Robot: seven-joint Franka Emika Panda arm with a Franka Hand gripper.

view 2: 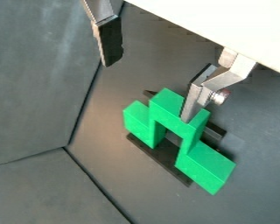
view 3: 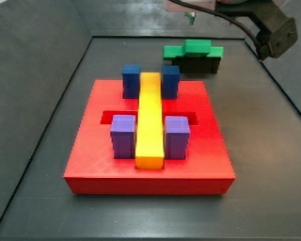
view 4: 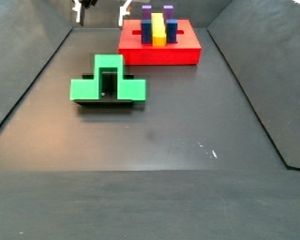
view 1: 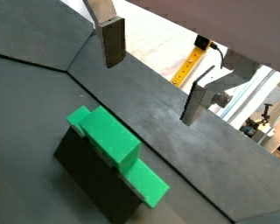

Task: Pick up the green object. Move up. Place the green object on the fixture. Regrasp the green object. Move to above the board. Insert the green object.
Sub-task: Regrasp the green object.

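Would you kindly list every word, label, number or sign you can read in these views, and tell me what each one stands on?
No legible text in any view.
The green object, resting on the fixture: no markings.
The board, its blue and purple blocks and its yellow bar: no markings.
The gripper, open above the green object: no lettering.
A yellow strip at the floor's edge in a wrist view: dark marks, too blurred to read.

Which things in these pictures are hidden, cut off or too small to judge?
- Gripper: open in both wrist views, above the bright green bridge-shaped plastic piece; in a side view the picture's edge cuts it off.
- Dark box-like fixture: its top is covered by the green piece in all views.
- Flat red board: the yellow bar and the blue and purple blocks partly hide its slots.
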